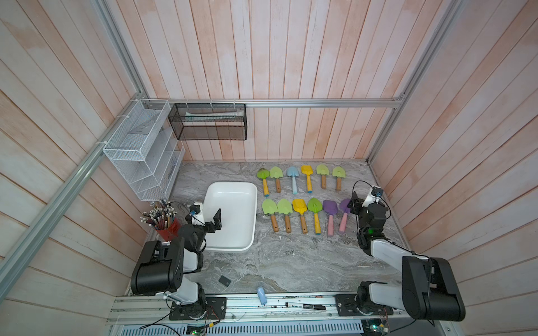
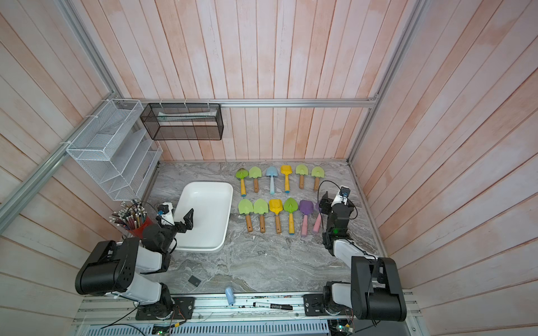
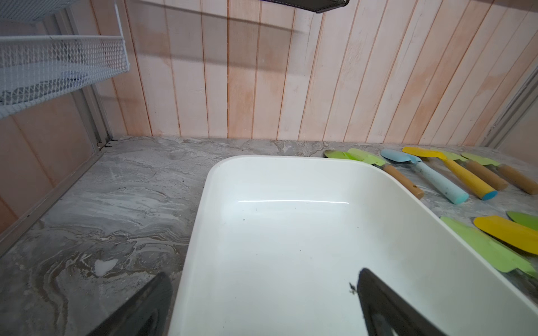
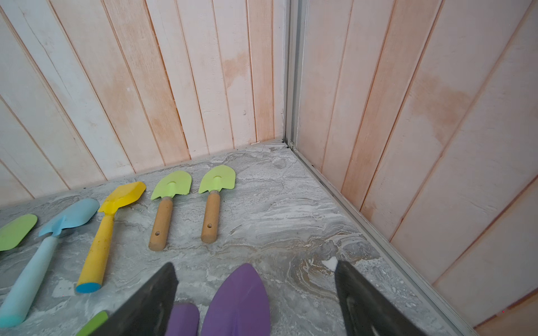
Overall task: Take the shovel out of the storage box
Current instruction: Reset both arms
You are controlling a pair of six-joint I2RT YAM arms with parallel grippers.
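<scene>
Nearest the lens rose two arms, the left arm (image 1: pixel 157 270) and the right arm (image 1: pixel 431 291), over one marble tabletop (image 1: pixel 291 261). One storage box (image 1: pixel 235 203) lay on the tabletop toward the left arm; it held no shovel, only dark specks. Above its near part hung the left gripper (image 1: pixel 215 221), jaws wide and empty. At the end of the near row the right gripper (image 1: pixel 352 205) stood wide over a purple shovel (image 1: pixel 343 223), which lay flat on the tabletop, ungripped. Judgement: removal looked complete, and good practice called for raising the right gripper straight up, jaws wide, so the shovel was not dragged askew. Count of shovels (image 1: pixel 300 206): twelve, all outside the box in two rows of six; seven green, two yellow, two purple, one blue shovel (image 1: pixel 292 172). One pencil cup (image 1: pixel 171 228) and one marker (image 1: pixel 305 306) were noted.
</scene>
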